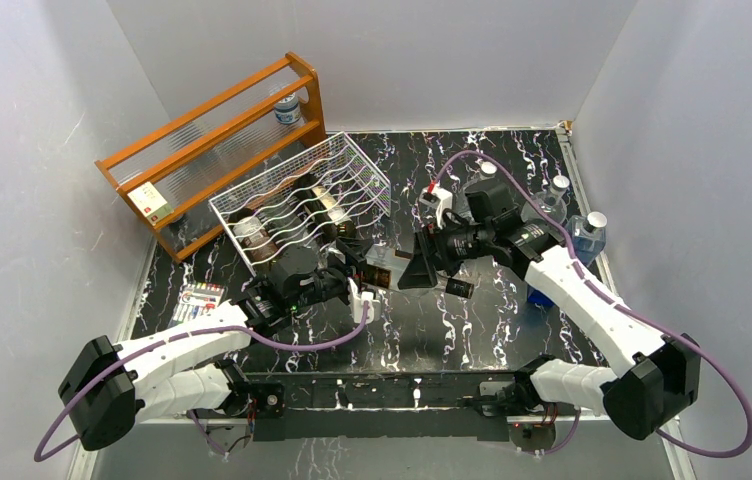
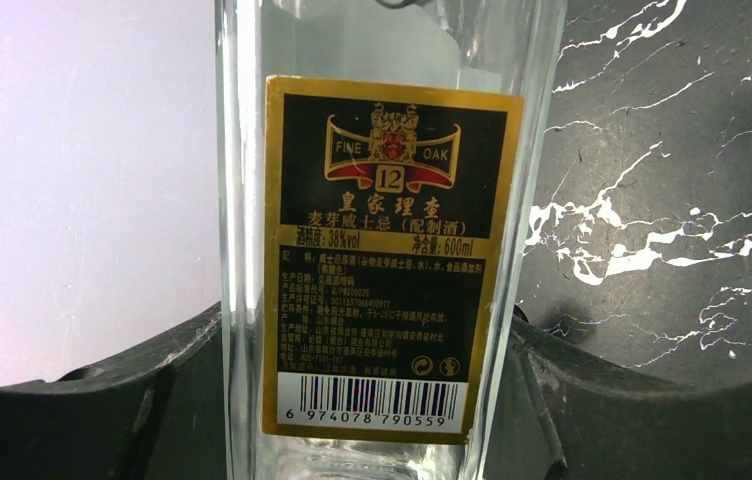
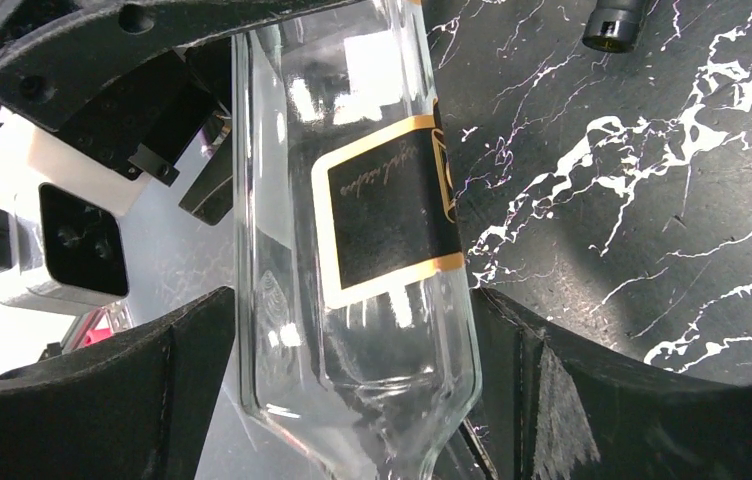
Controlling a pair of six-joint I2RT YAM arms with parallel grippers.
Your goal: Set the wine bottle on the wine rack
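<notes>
Black marbled table (image 1: 512,330). Wine bottle (image 2: 392,250) sits between left gripper (image 1: 367,280) and right gripper (image 1: 404,272), the left clamped on its glass sides, the right still open and closing around it. Wine rack (image 1: 352,165) lies beyond left gripper. Judged rigid, slick, breakable; hold the labelled body.

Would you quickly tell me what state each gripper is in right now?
Left gripper: closed on the wine bottle.
Right gripper: nearly fully open, closing around the same wine bottle.
</notes>
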